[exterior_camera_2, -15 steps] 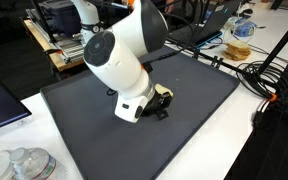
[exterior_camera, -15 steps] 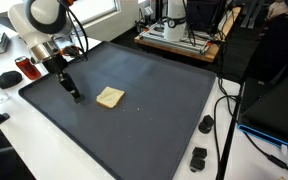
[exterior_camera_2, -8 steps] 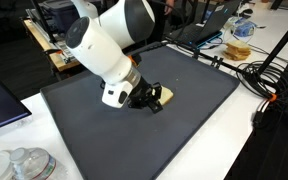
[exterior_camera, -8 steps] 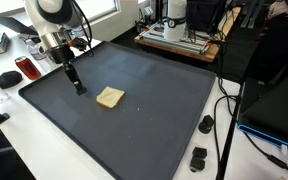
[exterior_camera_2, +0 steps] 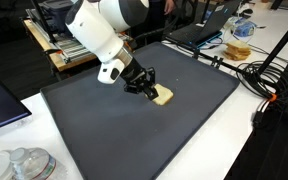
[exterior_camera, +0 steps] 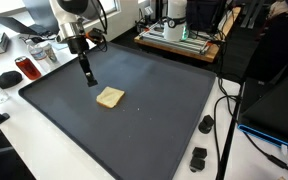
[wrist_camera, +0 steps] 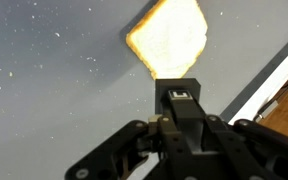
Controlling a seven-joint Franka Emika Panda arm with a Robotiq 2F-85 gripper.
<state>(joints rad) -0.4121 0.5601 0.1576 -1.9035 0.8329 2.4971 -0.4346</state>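
Note:
A yellow, toast-like square piece [exterior_camera: 110, 97] [exterior_camera_2: 163, 96] lies flat on the large dark mat [exterior_camera: 154, 130] [exterior_camera_2: 114, 140]. My gripper [exterior_camera: 88, 79] [exterior_camera_2: 147, 87] hangs just above the mat beside the piece, apart from it. Its jaws are shut on a narrow black block [wrist_camera: 181, 100] with a small white label, which points down between the fingers. The wrist view has the yellow piece [wrist_camera: 169, 38] just beyond the block's tip. Whether the block touches the mat I cannot tell.
A red can [exterior_camera: 23, 68] and a black mouse [exterior_camera: 6, 78] sit off the mat's edge. Small black parts [exterior_camera: 206, 124] and cables lie on the white table. A laptop [exterior_camera_2: 199, 32], a food container [exterior_camera_2: 242, 28] and plastic cups [exterior_camera_2: 24, 165] surround the mat.
The arm has swung from near the mat's edge towards the yellow piece, carrying the black block. The jaws stayed shut; the piece has not moved.

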